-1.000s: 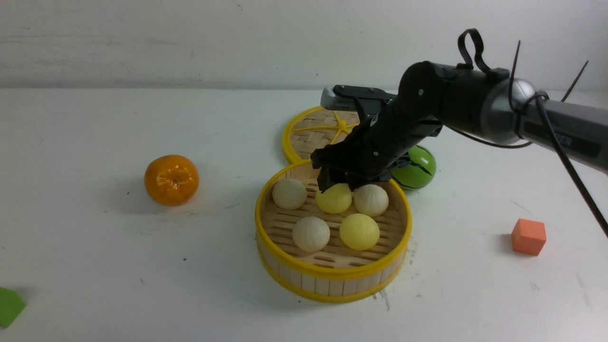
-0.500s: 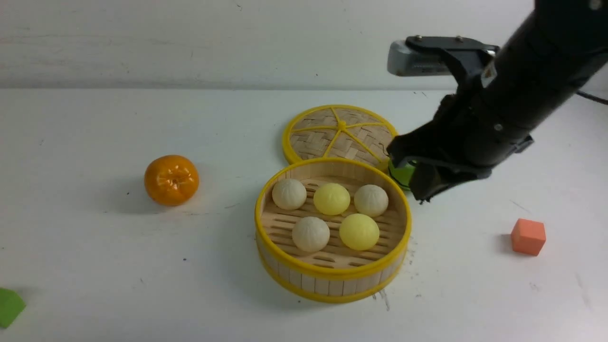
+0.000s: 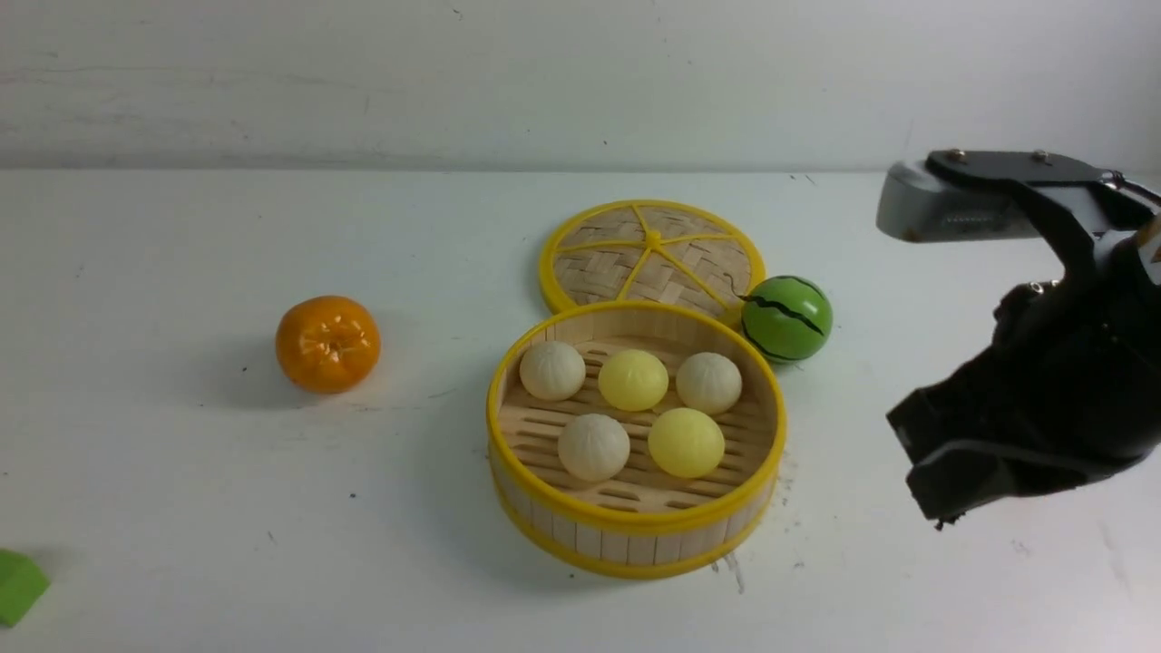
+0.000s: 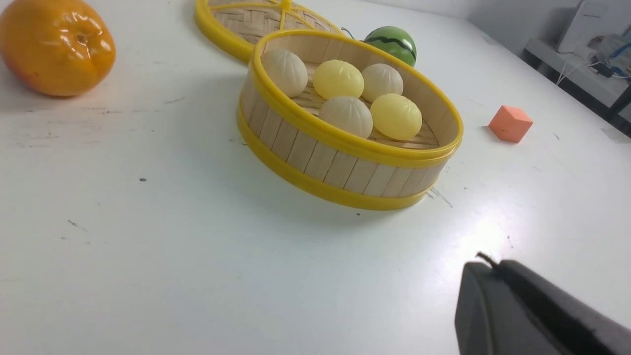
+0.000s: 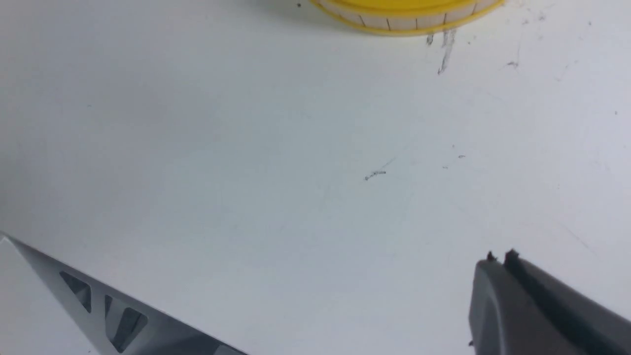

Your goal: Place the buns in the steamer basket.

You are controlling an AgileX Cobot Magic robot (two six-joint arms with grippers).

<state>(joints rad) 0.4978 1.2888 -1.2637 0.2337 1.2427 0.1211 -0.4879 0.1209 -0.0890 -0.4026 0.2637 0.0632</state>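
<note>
**Inspector:** Bamboo, slatted wall, yellow rims: the steamer basket [image 3: 635,535] stands near the middle of the white table [image 3: 181,508]. Contents?

**Assistant:** Five buns on the slotted floor. Back row: one beige bun [image 3: 552,370], one pale yellow bun [image 3: 634,380], a second beige bun [image 3: 708,383]. Front row: a third beige bun [image 3: 593,446] and a second yellow bun [image 3: 686,443]. All sit inside the rim; none is seen on the table.

**Inspector:** State of the grippers?

**Assistant:** The right gripper [image 3: 934,508] hangs above the table, well apart from the basket on the robot's right side. Its jaws are pressed together and nothing is between them. The left gripper [image 4: 485,264] shows only in its own wrist view, near the basket's front; its jaws are likewise closed and empty.

**Inspector:** Other items?

**Assistant:** The woven lid [image 3: 651,258] lies flat behind the basket, touching its far rim. The green striped ball [image 3: 785,318] rests just beside the lid. The orange [image 3: 327,343] sits well to the left, and an orange cube [image 4: 510,123] shows in the left wrist view only.

**Inspector:** Step in hand?

**Assistant:** In my judgement the loading is complete, with the right arm standing clear of the basket. No further pick is called for; the next move asks only that both arms stay clear without brushing the rim.
</note>
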